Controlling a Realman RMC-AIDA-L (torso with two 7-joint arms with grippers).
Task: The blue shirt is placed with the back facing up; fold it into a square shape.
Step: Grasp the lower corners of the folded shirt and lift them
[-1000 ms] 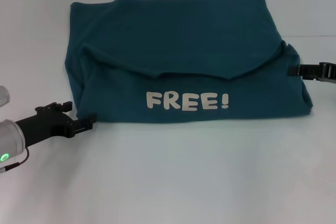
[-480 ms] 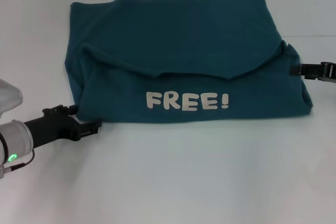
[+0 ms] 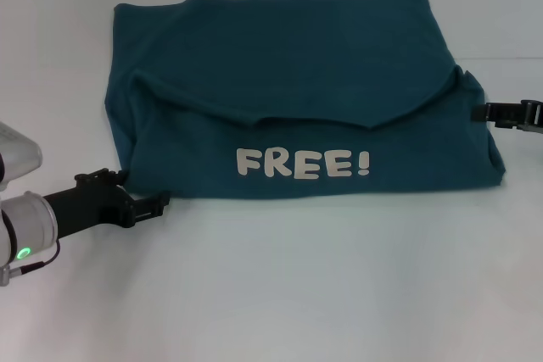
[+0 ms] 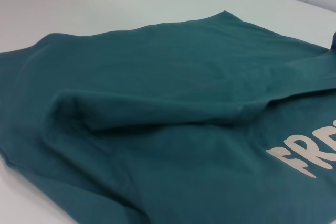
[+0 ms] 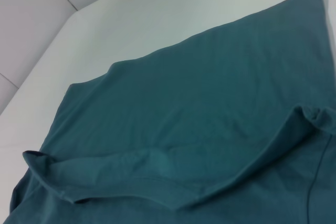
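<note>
A: Where is the soft dark teal-blue shirt lying?

B: It is lying mid-table, half-folded, "FREE!" print showing. Your left gripper and right gripper are flanking it; grip unclear. Be evening both edges.

White table only.
Plain white table (matte, smooth) fills the scene; a pale wall rises behind its edge.
</note>
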